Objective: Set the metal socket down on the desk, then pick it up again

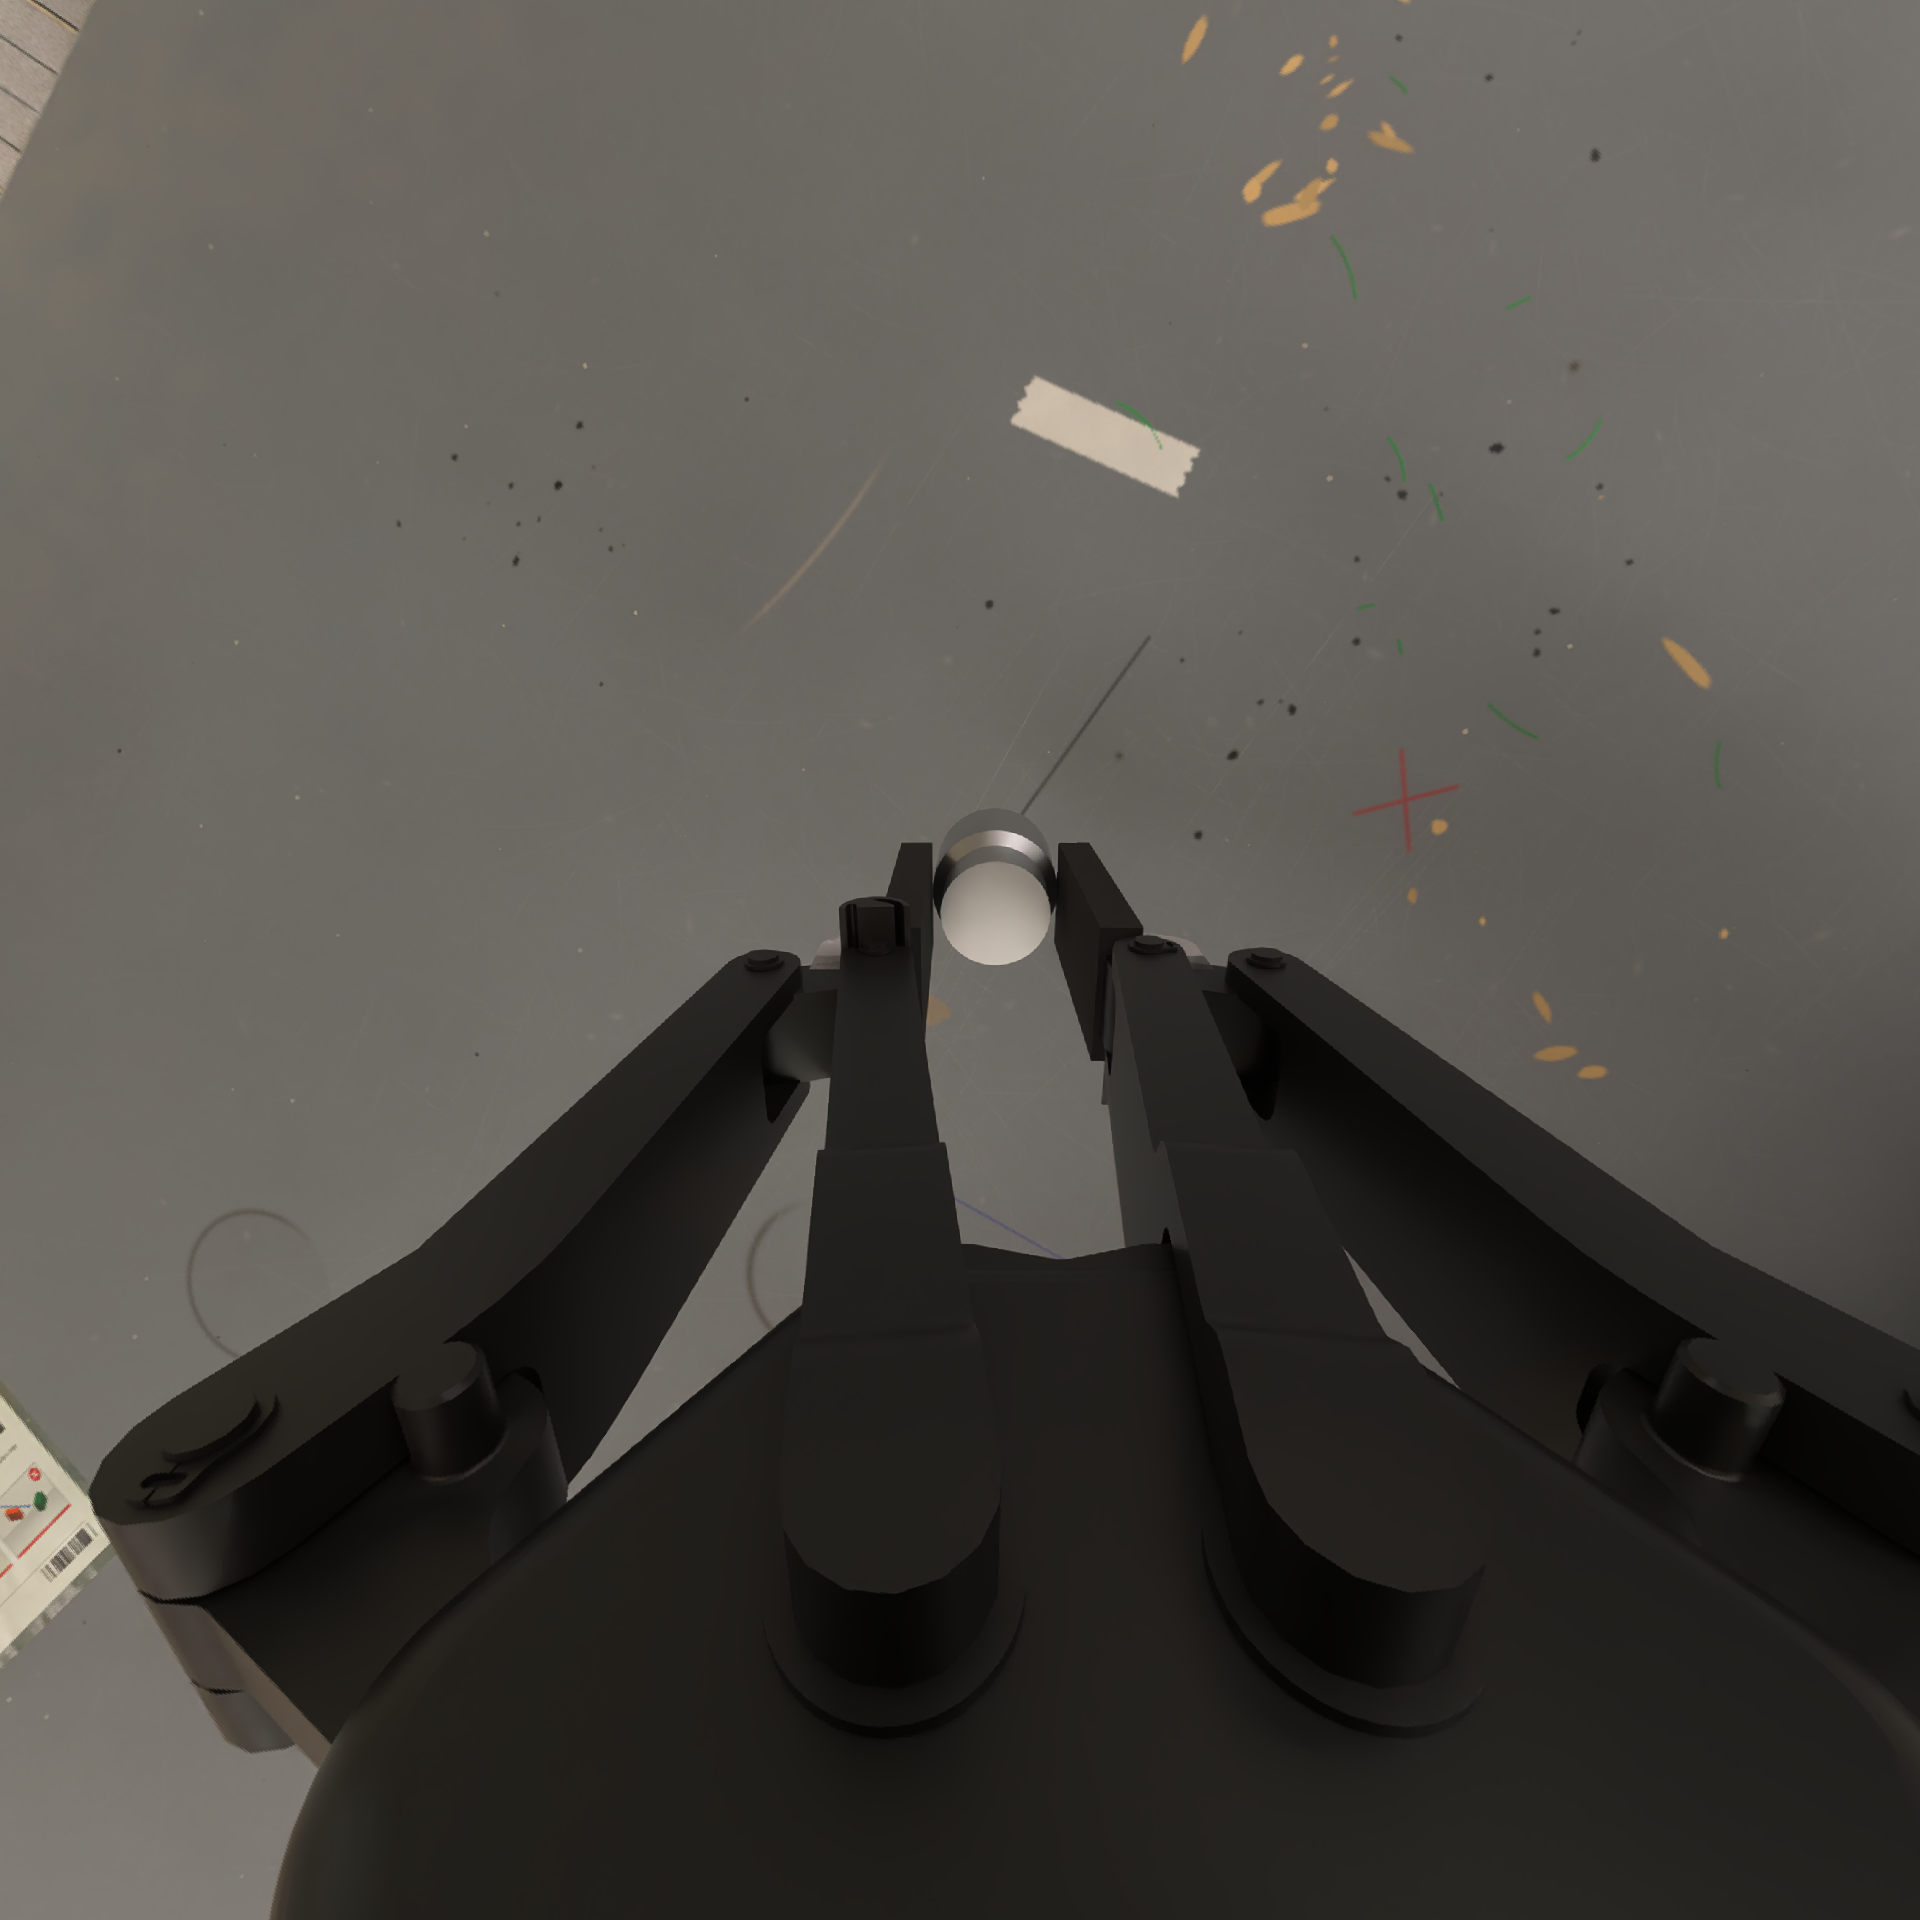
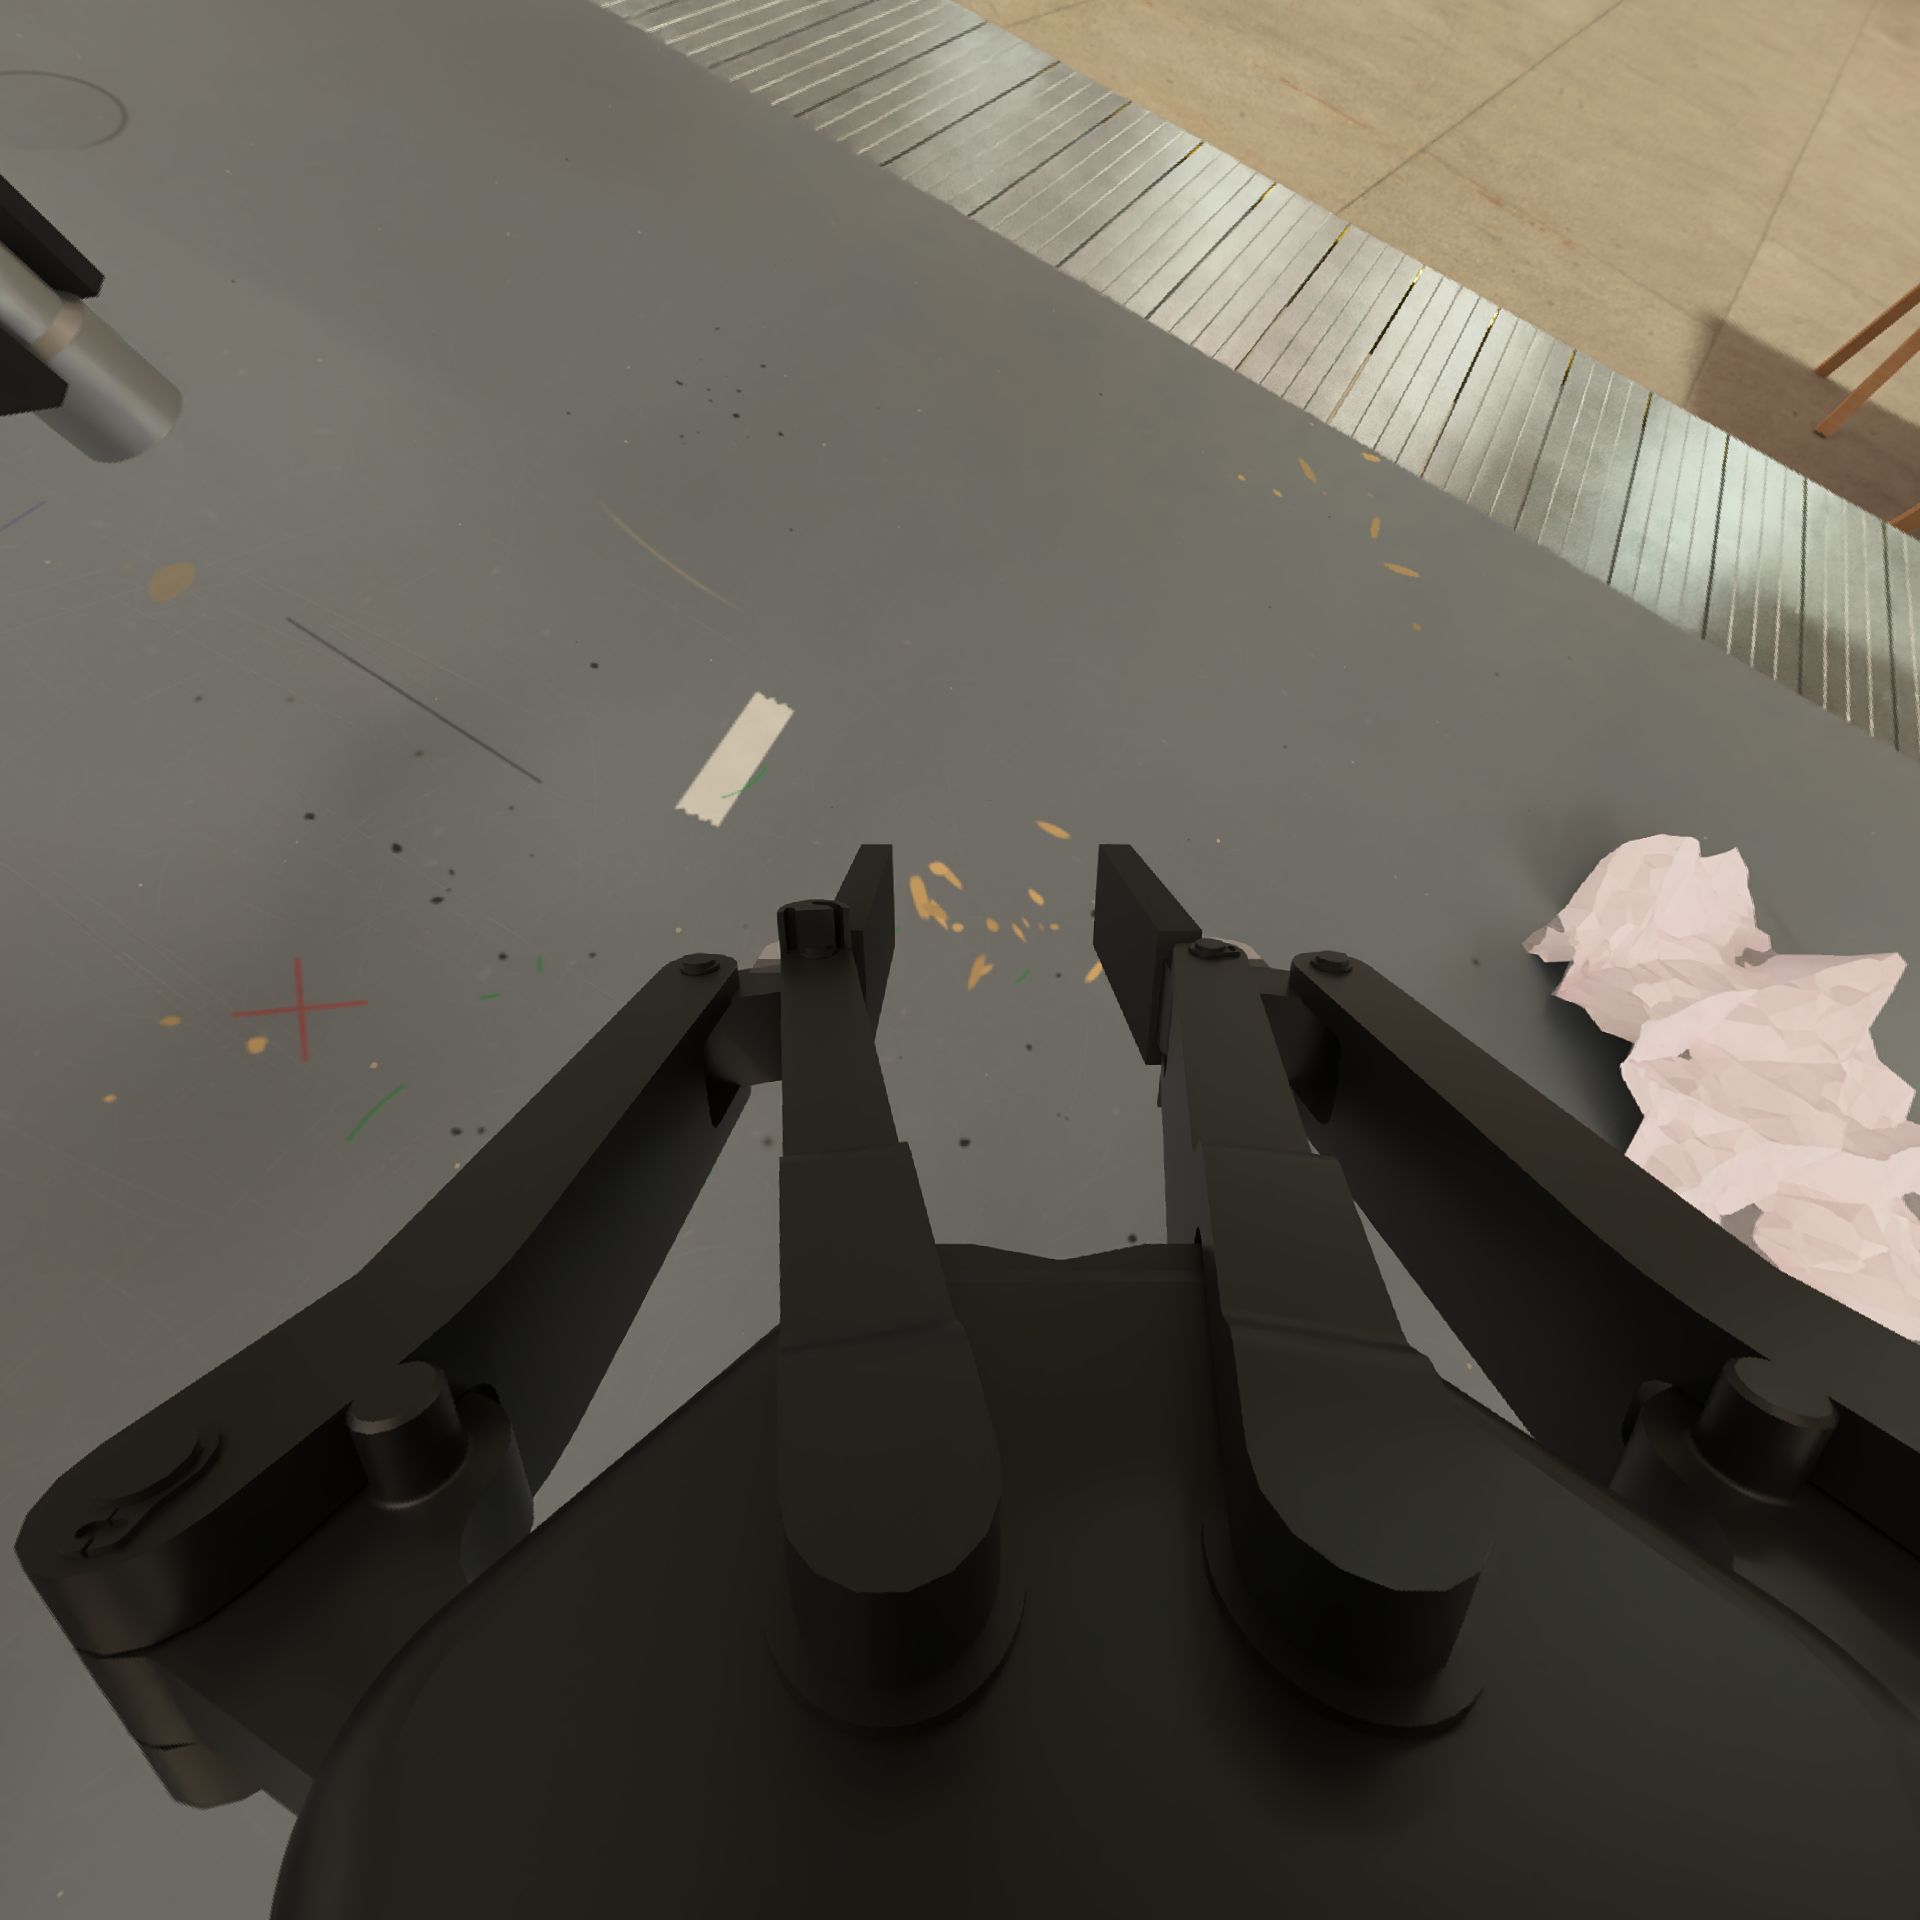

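Observation:
The metal socket (image 1: 994, 906) is a short silver cylinder held end-on between the pads of my left gripper (image 1: 994, 868), which is shut on it above the grey desk (image 1: 520, 623). In the right wrist view the socket (image 2: 104, 390) shows at the far left, sticking out from the left gripper's black fingers (image 2: 47, 265), clear of the desk surface (image 2: 520, 416). My right gripper (image 2: 994, 868) is open and empty, hovering over orange flecks on the desk.
A strip of pale tape (image 1: 1104, 434) lies on the desk ahead; it also shows in the right wrist view (image 2: 736, 761). A red cross mark (image 1: 1405, 798) is at the right. Crumpled white paper (image 2: 1745, 1070) lies right of my right gripper. The desk's ribbed edge (image 2: 1351, 301) runs diagonally. A printed card (image 1: 36, 1517) is at lower left.

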{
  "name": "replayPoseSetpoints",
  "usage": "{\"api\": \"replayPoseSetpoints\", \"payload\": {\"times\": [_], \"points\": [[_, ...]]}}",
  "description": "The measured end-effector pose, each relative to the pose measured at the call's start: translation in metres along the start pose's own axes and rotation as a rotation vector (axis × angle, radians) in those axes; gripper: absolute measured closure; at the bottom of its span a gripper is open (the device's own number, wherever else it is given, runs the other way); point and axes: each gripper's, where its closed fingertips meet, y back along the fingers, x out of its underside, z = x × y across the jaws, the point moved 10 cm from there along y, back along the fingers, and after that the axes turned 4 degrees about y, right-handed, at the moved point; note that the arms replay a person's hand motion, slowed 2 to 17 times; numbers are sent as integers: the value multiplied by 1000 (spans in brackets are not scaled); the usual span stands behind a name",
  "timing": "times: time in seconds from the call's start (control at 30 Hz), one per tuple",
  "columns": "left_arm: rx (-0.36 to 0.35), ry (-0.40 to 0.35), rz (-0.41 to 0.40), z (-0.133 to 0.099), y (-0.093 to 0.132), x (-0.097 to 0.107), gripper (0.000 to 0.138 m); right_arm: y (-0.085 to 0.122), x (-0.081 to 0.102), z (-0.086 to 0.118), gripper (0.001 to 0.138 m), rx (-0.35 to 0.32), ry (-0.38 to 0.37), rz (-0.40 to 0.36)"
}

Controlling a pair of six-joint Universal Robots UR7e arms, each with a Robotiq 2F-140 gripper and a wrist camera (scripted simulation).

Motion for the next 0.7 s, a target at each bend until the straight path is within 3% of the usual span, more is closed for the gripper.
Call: {"api": "replayPoseSetpoints", "payload": {"times": [0.7], "points": [[3,-36,-27,-9,2,-5,106,0,0,1,87,0,11,5]]}}
